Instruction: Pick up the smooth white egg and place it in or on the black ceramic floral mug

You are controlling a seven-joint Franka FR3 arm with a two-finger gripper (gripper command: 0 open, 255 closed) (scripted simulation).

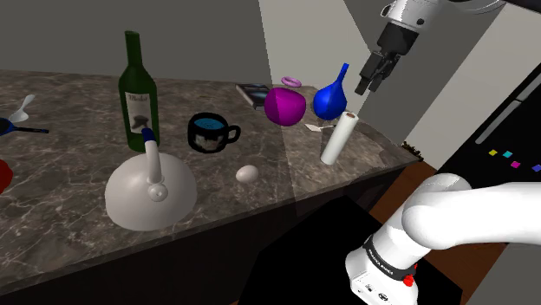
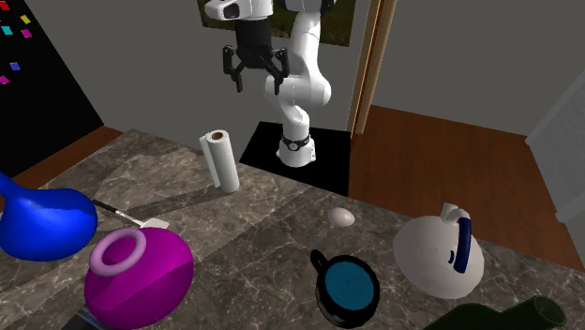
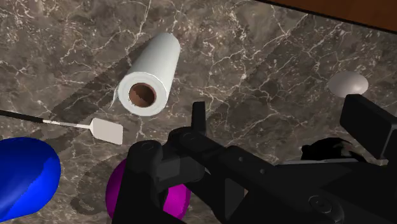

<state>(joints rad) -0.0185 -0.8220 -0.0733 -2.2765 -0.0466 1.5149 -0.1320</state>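
One small egg is your target. In the shoulder view it is smooth, pale white and oval. It lies on its side on the dark marble counter, close to the near edge. The black mug stands just behind it, a little to that view's left, with blue inside and its handle to the right. A white round pot sits to the egg's left. The gripper hangs high over the counter's right end, above a white paper roll, well apart from the egg.

In the second exterior view, the egg lies alone on the counter, between the paper roll and the white round pot. The black mug is nearer to you than the egg. The gripper is up in the air, and its jaws stand wide with only air between them.

In the wrist view, the egg looks plain and a bit grey. It lies just past one finger of the gripper and does not touch it. The paper roll stands past the other finger.
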